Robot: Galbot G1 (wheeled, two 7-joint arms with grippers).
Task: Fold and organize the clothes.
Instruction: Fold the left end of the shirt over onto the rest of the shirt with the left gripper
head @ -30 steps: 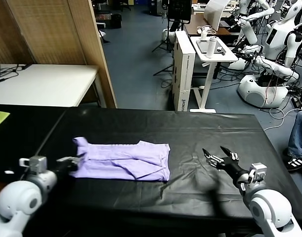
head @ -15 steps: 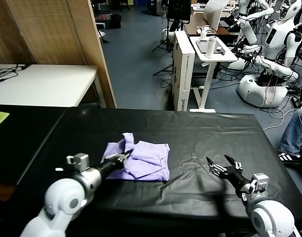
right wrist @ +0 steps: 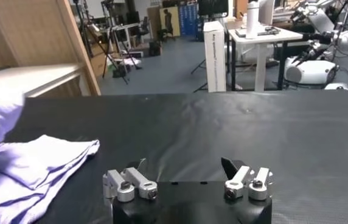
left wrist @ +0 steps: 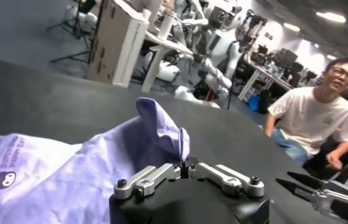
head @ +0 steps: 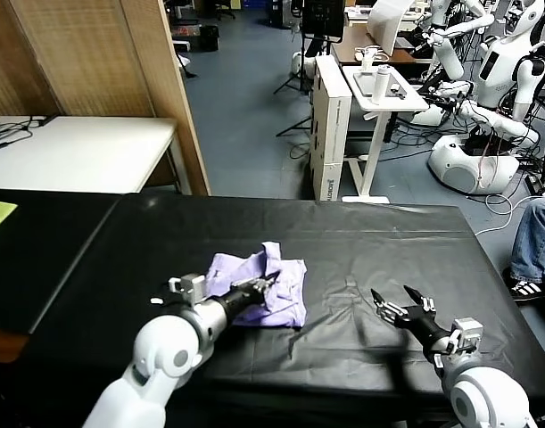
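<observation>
Printed matter: the T-shirt [left wrist: 58,176] carries a dark purple print, a cat-like face with small lettering above it, too small to read. The tall white box [head: 331,125] on the floor bears vertical dark lettering down its edge, likewise illegible. No other text can be read.

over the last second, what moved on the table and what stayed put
The left tool, shut on the T-shirt, carried its left end up and over toward the robot's right, halving the spread. The right tool stayed open and empty, just drawing back slightly.
</observation>
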